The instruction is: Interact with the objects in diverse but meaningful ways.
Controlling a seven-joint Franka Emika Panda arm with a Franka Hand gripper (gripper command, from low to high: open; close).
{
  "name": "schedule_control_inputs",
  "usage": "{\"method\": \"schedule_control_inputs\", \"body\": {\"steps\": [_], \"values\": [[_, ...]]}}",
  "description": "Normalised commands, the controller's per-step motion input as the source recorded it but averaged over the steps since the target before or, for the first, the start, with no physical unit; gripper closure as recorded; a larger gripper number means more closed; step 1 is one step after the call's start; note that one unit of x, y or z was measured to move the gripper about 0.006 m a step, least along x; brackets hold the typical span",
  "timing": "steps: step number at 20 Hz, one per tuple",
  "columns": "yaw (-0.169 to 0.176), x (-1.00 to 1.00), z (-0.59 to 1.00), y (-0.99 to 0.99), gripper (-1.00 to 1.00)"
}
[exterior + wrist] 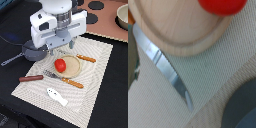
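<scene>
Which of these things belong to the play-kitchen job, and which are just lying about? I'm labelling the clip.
Job: red tomato on the wooden plate, fork, knife, white fish piece, grey pan, brown sausage.

Lying about: woven mat, bowl, dark discs.

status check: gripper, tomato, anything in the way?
Gripper over the mat's far edge, fingers hidden, state unclear. Red tomato sits on round wooden plate. Knife beside the plate; grey pan close by.

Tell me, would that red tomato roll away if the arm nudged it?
Probably: the tomato looks round and smooth, so a nudge could set it rolling. The plate under it seems nearly flat, so it may not stop it.
</scene>
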Motion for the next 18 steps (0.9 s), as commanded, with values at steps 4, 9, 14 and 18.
{"method": "schedule_control_inputs", "body": {"steps": [4, 9, 14, 18], "values": [[-0.03, 0.43, -0.02, -0.22, -1.0], [-0.011, 0.36, -0.05, -0.17, -1.0], [-0.002, 0.34, -0.08, -0.15, -1.0], [-0.005, 0.34, -0.07, -0.16, -1.0]]}}
